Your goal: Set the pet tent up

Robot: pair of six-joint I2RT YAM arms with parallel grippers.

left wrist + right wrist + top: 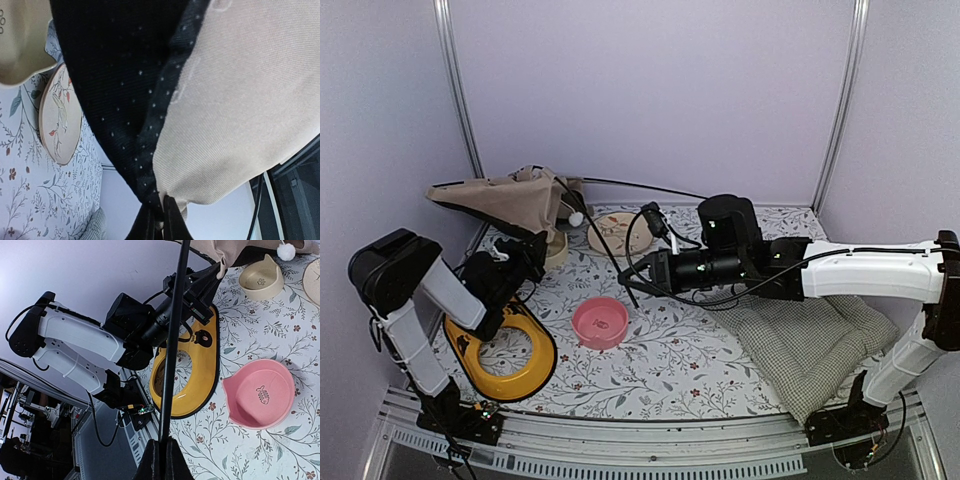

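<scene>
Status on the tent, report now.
Left claw shut on tent fabric. Right claw shut on black pole. Tent bunched back left, not standing. Cream bowl right by it, pink bowl near pole.

Soft, even light — only faint shadows on the counter (690, 350). Wrist views bend at their edges; the tent (240, 100) looms close, sharp.
</scene>
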